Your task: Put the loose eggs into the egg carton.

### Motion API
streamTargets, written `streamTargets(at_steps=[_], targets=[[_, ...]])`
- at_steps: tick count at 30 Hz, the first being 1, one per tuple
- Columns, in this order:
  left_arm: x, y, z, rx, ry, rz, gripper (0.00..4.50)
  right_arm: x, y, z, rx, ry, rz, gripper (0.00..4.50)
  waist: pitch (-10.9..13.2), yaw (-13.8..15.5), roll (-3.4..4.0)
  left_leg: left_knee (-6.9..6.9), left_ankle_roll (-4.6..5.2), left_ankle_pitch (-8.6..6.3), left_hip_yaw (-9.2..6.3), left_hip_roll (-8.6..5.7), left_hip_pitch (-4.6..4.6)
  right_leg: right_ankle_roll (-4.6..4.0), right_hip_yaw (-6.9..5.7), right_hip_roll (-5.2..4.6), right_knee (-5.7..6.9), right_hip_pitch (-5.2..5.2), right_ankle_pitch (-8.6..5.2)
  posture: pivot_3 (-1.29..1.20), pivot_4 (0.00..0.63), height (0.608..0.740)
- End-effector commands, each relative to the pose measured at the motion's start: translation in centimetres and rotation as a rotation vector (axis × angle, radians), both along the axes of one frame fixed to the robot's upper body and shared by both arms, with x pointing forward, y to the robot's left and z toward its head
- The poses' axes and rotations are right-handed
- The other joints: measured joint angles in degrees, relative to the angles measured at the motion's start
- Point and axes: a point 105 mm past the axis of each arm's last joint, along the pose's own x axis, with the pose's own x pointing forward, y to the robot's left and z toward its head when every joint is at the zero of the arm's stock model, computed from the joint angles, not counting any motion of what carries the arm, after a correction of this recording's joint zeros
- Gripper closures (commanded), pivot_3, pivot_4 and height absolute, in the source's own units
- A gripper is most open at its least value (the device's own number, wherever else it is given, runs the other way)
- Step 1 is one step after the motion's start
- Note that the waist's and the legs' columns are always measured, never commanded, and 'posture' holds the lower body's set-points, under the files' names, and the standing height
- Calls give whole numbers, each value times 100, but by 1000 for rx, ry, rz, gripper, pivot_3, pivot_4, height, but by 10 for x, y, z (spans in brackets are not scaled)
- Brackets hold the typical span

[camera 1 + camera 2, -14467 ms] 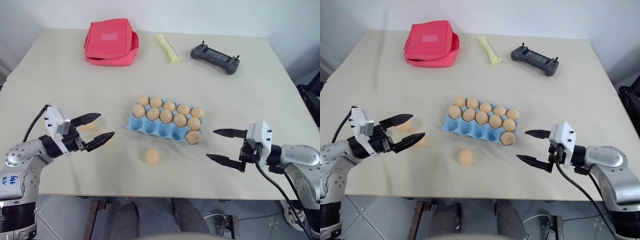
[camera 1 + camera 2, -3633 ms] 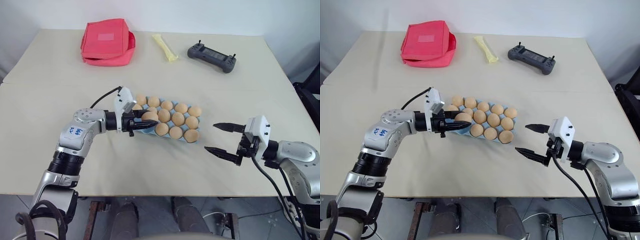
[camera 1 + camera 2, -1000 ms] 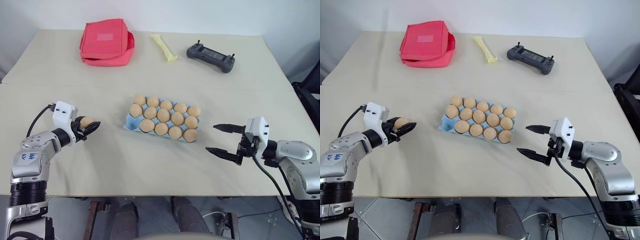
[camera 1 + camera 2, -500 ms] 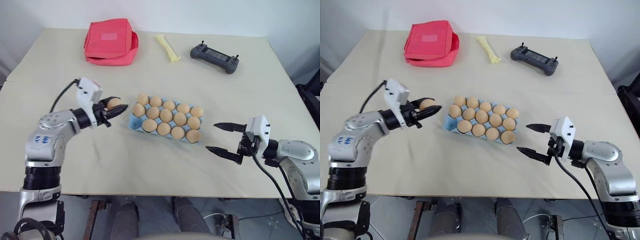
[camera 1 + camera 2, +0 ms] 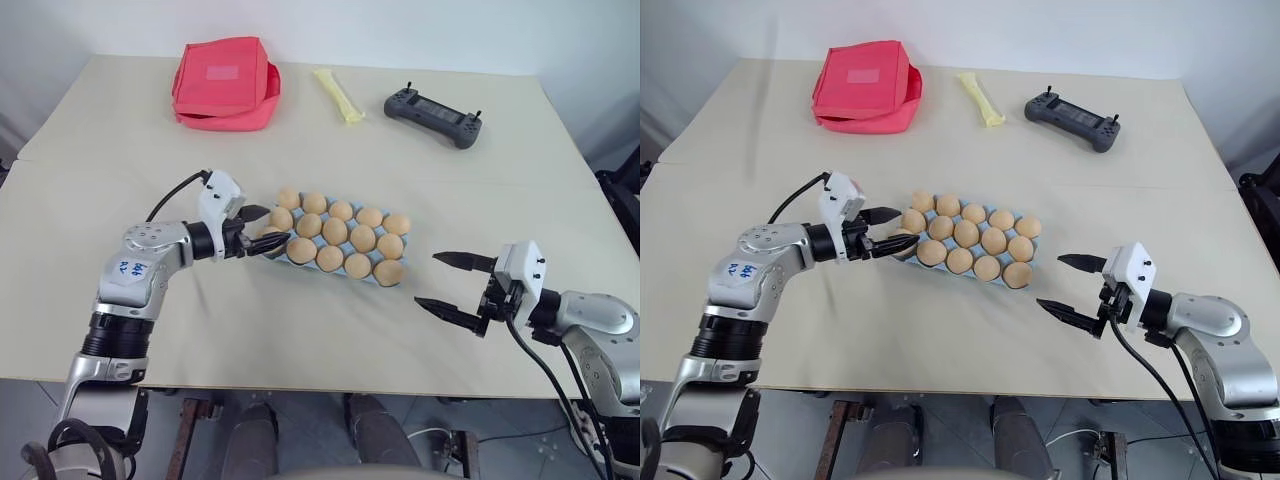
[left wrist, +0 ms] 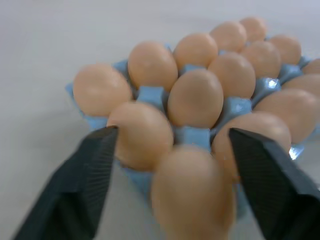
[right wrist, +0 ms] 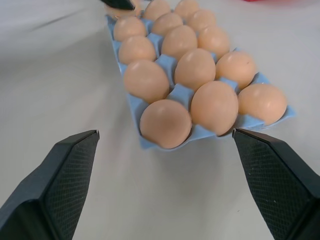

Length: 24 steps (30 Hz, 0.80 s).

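The light blue egg carton [image 5: 258, 243] lies mid-table with tan-orange eggs [image 5: 335, 231] across its cups. My left gripper [image 5: 273, 226] is at the carton's near left corner, open. One egg [image 6: 192, 195] sits between its fingers [image 6: 90, 175] at the corner cup, and both fingers stand clear of it. I cannot tell whether that egg rests fully in the cup. My right gripper [image 5: 426, 279] is open and holds nothing, hovering over bare table to the right of the carton. The right wrist view looks down the carton's [image 7: 180, 95] length.
At the back of the table lie a red fabric pouch [image 5: 225, 82], a pale yellow strip [image 5: 337, 95] and a grey handheld controller [image 5: 433, 116]. Bare table surrounds the carton in front and to both sides.
My left gripper carried the egg rightward to the carton's near left corner and opened, so the egg is no longer pinched. The right arm has not moved.
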Motion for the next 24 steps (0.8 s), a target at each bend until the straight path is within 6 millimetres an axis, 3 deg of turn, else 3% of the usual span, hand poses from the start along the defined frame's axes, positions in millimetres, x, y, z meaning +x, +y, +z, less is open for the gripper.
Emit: streamTargets(at_steps=[1,9,12,19,24], targets=[[0,-7,26,-53,-96,-20,40,-3,-2,15,8,-62,-2,0,0,-5,0,0,0,0,0,0,0,0,0,0,0,0,0,0,150,740],[-9,16,53,-118,-188,46,40,-3,-3,17,4,-69,-11,0,0,-12,0,-2,0,0,-1,1,1,0,0,0,2,0,0,0,150,740],[-28,32,56,-190,-219,-24,40,-2,-1,19,4,-72,-9,0,-1,-35,2,-4,0,0,-1,1,2,0,0,0,2,0,0,0,150,740],[-48,83,33,-153,-177,31,40,5,6,27,20,-81,16,0,0,-15,2,-1,0,0,1,2,4,-8,0,-2,2,-1,-4,0,150,740],[-49,101,27,-135,-167,77,40,8,9,36,40,-99,34,0,0,-1,2,0,2,1,1,0,3,-49,-1,-5,-1,2,-25,0,150,740]])
